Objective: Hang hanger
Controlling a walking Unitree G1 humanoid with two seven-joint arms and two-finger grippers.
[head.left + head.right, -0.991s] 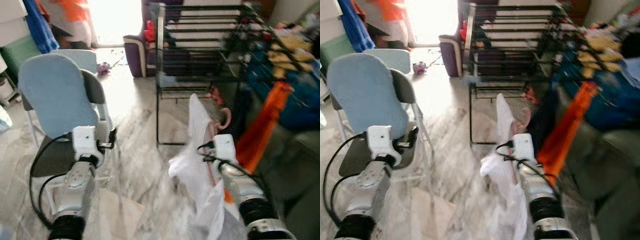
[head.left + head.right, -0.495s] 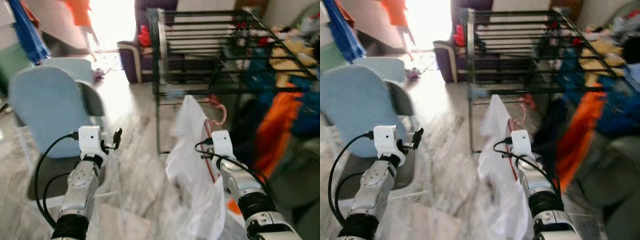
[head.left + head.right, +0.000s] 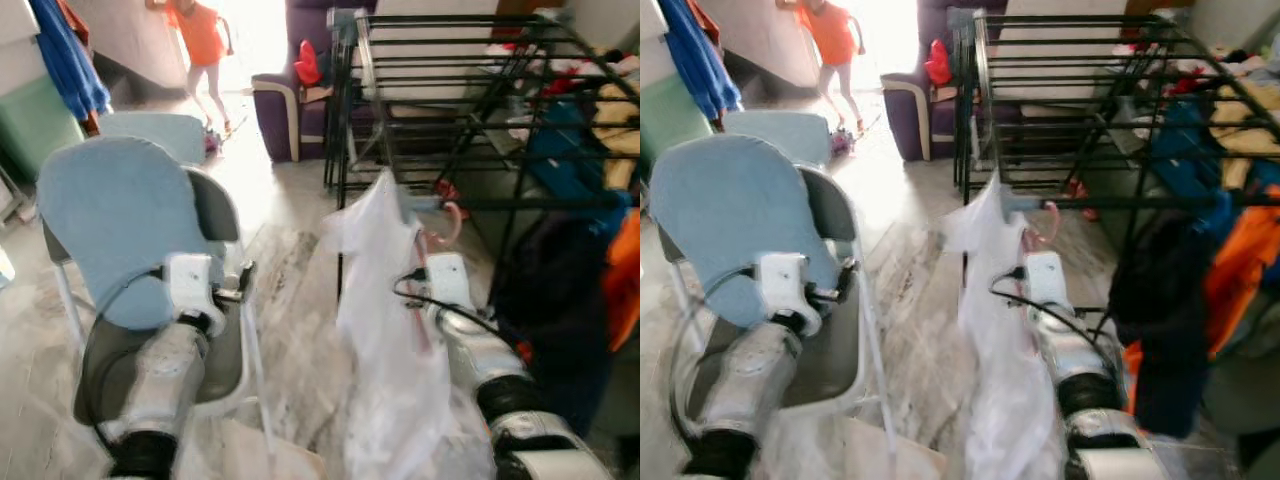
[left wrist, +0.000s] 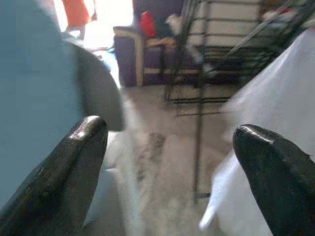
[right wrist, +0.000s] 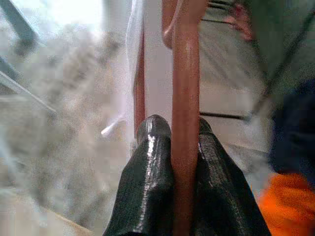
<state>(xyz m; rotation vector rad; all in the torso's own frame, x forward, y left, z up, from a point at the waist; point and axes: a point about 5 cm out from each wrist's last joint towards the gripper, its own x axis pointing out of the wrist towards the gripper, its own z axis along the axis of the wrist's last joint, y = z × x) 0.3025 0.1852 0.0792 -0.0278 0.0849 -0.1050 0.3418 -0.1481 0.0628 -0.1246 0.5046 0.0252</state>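
A pink hanger (image 5: 185, 73) carries a white see-through garment (image 3: 385, 310). My right gripper (image 5: 174, 132) is shut on the hanger's stem. The hook (image 3: 449, 226) stands up just below the near front bar of the black drying rack (image 3: 530, 203), apart from it. The garment drapes down beside my right forearm. At my left side the left gripper (image 4: 172, 132) is open and holds nothing, with its fingers (image 3: 246, 279) in front of the chair seat.
A blue-backed chair (image 3: 110, 215) stands close on the left. Dark and orange clothes (image 3: 622, 280) hang on the rack's right side. A purple sofa (image 3: 283, 112) is behind the rack. A person in orange (image 3: 204, 40) stands in the bright doorway.
The view has swung and steadied, and the rack now looks nearer. My right gripper keeps its hold on the hanger, with the hook closer under the front bar. The person in orange has moved.
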